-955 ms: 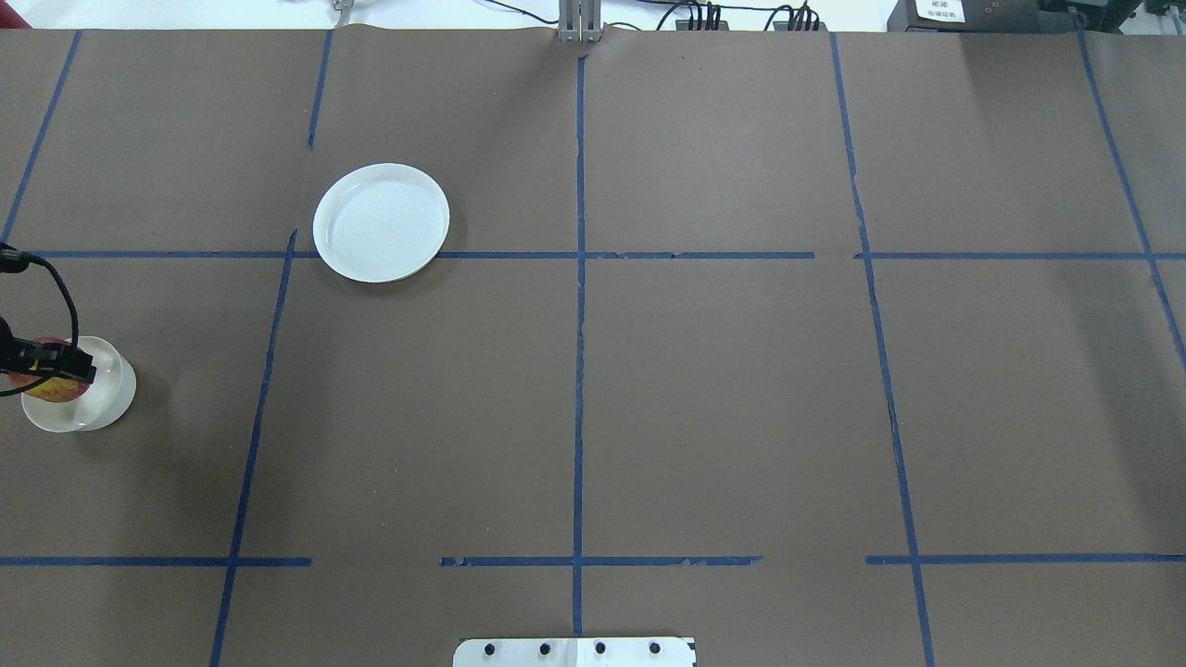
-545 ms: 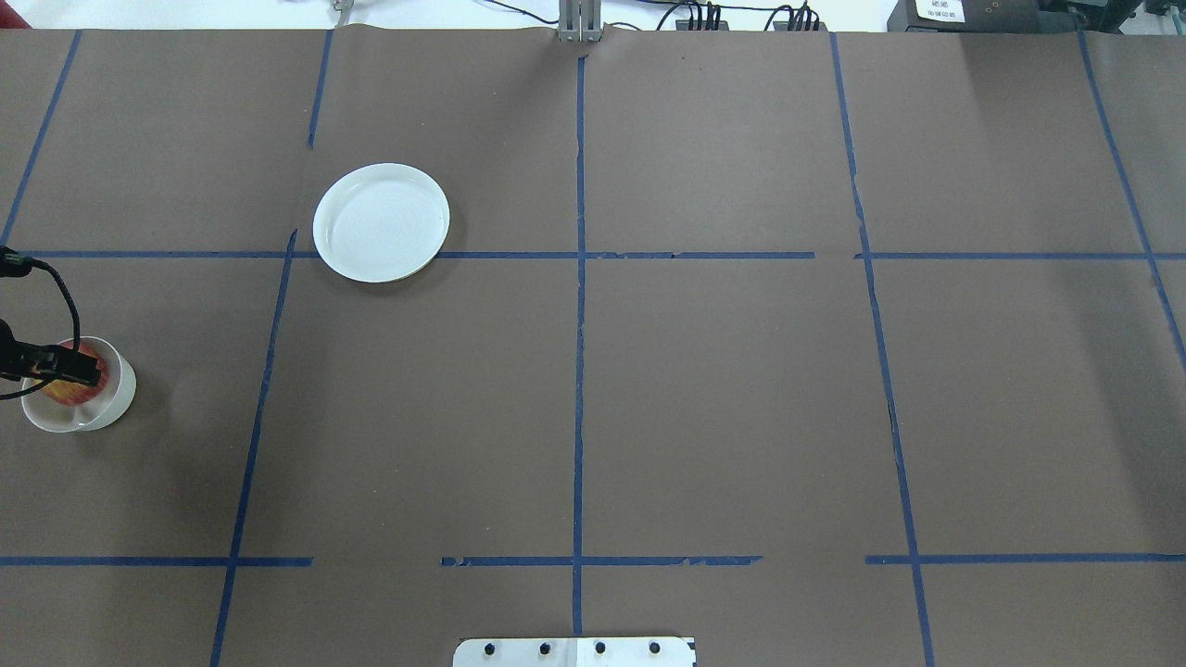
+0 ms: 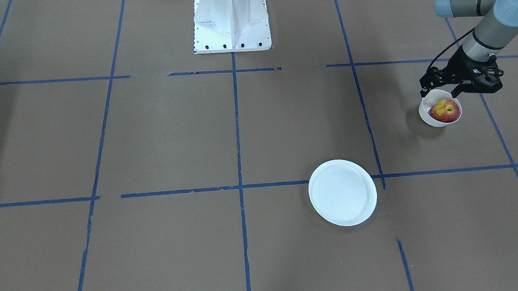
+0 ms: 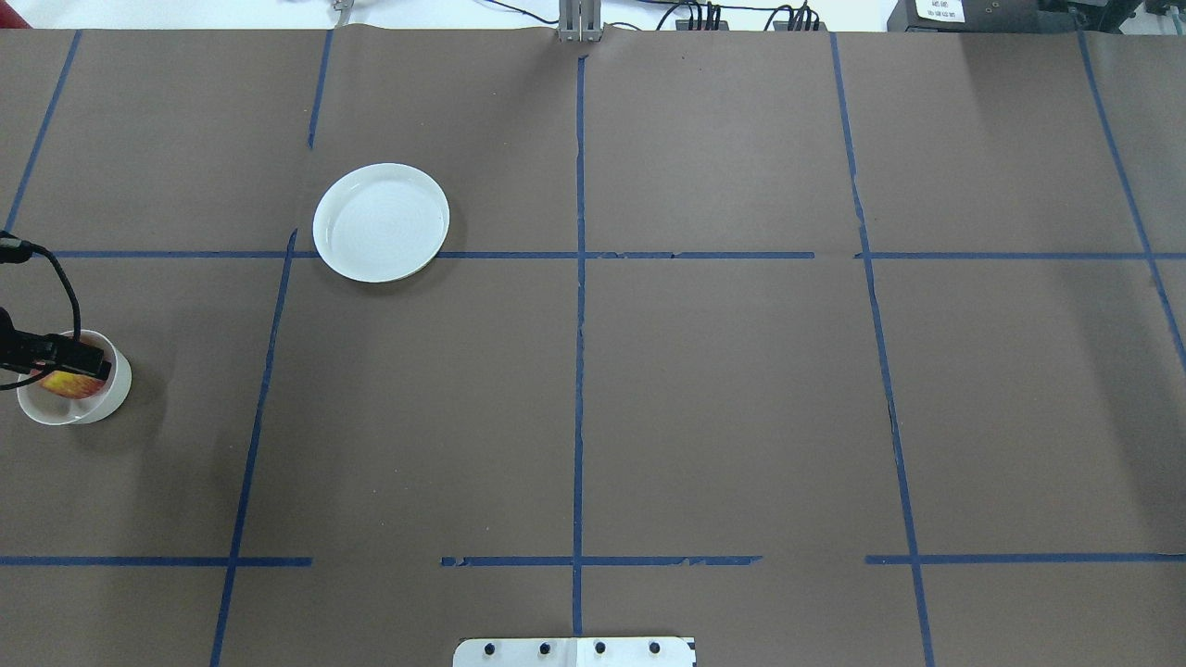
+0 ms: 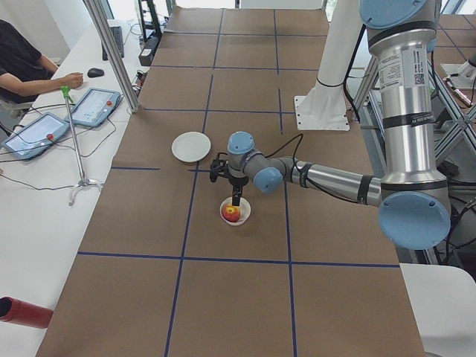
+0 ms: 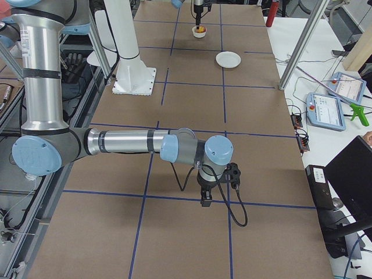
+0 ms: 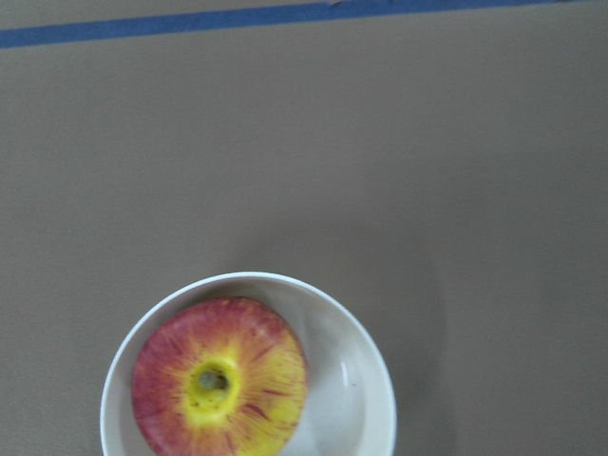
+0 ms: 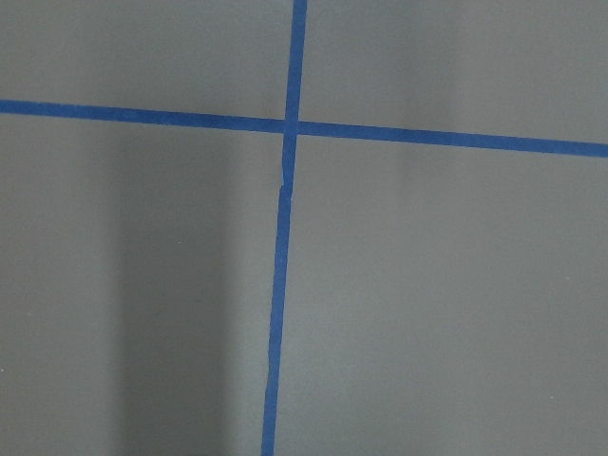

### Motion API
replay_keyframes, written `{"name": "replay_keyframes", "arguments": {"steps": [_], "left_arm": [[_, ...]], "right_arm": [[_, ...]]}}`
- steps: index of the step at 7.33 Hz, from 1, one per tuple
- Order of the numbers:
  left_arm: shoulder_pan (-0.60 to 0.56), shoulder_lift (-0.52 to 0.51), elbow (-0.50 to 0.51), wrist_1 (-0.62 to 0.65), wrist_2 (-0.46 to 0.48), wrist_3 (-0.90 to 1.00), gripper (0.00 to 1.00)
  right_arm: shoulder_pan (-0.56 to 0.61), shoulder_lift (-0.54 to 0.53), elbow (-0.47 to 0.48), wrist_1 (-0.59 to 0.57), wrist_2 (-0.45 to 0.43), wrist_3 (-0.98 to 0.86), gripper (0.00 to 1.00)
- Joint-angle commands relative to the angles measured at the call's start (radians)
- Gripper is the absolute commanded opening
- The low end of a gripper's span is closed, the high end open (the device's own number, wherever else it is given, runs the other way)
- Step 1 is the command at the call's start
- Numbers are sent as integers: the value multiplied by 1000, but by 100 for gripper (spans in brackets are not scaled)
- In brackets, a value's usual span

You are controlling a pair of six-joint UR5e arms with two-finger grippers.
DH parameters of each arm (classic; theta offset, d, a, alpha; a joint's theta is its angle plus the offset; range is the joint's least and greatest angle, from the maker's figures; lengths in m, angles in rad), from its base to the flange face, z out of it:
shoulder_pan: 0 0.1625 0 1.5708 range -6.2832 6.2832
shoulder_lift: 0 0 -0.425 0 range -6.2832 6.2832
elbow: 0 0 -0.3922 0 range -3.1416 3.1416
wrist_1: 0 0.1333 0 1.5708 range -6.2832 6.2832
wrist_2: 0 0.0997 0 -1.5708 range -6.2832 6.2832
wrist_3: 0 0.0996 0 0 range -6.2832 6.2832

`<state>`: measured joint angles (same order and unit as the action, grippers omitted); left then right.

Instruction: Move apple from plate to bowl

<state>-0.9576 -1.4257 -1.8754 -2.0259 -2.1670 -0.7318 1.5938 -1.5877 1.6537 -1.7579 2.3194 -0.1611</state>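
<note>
The red and yellow apple (image 3: 444,110) lies in the small cream-white bowl (image 3: 424,114), stem dimple up, as the left wrist view shows (image 7: 220,378). My left gripper (image 3: 457,89) hangs just above the bowl's robot-side rim, open and apart from the apple. In the overhead view it partly covers the apple (image 4: 67,383) at the table's far left edge. The flat white plate (image 4: 381,222) is bare, further out and to the right of the bowl. My right gripper (image 6: 205,201) hovers low over bare table at the other end; I cannot tell if it is open or shut.
Brown paper with a grid of blue tape lines (image 4: 579,278) covers the table. The robot's white base (image 3: 231,20) stands at the middle of its near edge. Operators' tablets (image 5: 93,108) lie on a side table beyond the far edge.
The apple has gone from the left gripper's hold down into the bowl. The bowl has shifted slightly left and settled. The plate has not moved.
</note>
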Motion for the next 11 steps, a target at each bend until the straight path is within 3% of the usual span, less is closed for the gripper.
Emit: {"name": "replay_keyframes", "arguments": {"steps": [1, 2, 4, 5, 7, 8, 10, 11], "left_arm": [[-166, -251, 1, 341, -13, 253, 100], [-224, -388, 30, 536, -2, 404, 100], [-385, -420, 88, 547, -10, 579, 100], [-479, -412, 192, 465, -17, 695, 100], [-584, -379, 315, 438, -27, 719, 100], [-643, -324, 321, 440, -28, 747, 100], [-656, -229, 325, 452, -153, 789, 100], [-655, -175, 315, 452, -171, 789, 100]], "right_arm": [[0, 0, 0, 0, 0, 0, 100], [0, 0, 0, 0, 0, 0, 100], [0, 0, 0, 0, 0, 0, 100], [0, 0, 0, 0, 0, 0, 100], [0, 0, 0, 0, 0, 0, 100], [0, 0, 0, 0, 0, 0, 100], [0, 0, 0, 0, 0, 0, 100], [0, 0, 0, 0, 0, 0, 100]]}}
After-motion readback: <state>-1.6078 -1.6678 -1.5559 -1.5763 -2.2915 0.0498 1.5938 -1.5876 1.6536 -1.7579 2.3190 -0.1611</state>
